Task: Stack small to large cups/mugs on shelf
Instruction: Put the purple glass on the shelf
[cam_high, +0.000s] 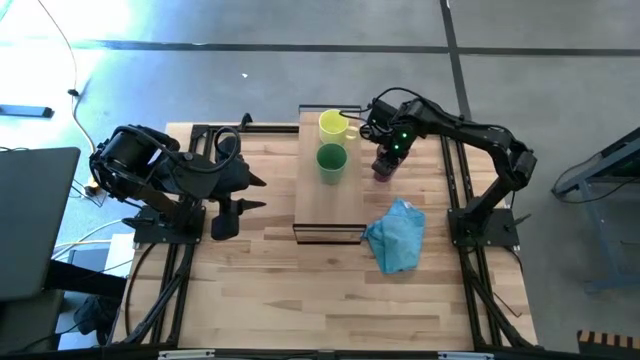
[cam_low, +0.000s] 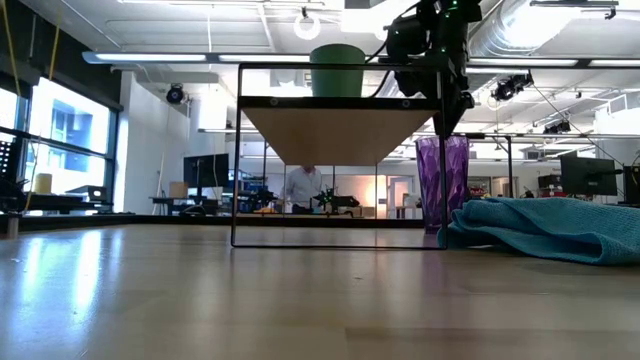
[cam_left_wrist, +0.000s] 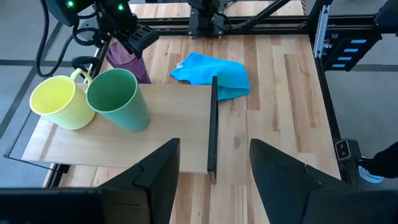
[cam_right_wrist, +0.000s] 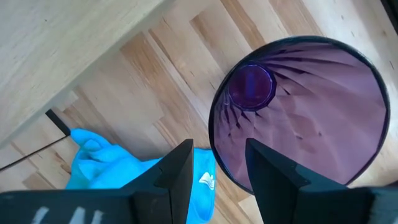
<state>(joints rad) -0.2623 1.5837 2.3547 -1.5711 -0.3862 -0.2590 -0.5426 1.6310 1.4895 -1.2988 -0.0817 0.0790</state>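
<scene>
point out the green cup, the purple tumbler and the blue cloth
green cup (cam_left_wrist: 118, 99), left wrist view, on its outer side wall
purple tumbler (cam_right_wrist: 298, 118), right wrist view, on its inner wall
blue cloth (cam_high: 398, 236), high view, on the middle of its folds

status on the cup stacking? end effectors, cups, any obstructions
Right end effector open, above purple tumbler on table. Left end effector open, parked beside shelf. Yellow mug and green cup on shelf. Blue cloth near tumbler.

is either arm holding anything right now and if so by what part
Nothing is held. The right gripper hangs open over the purple tumbler's rim, jaws not closed on it. The left gripper waits open, apart from the shelf.
</scene>
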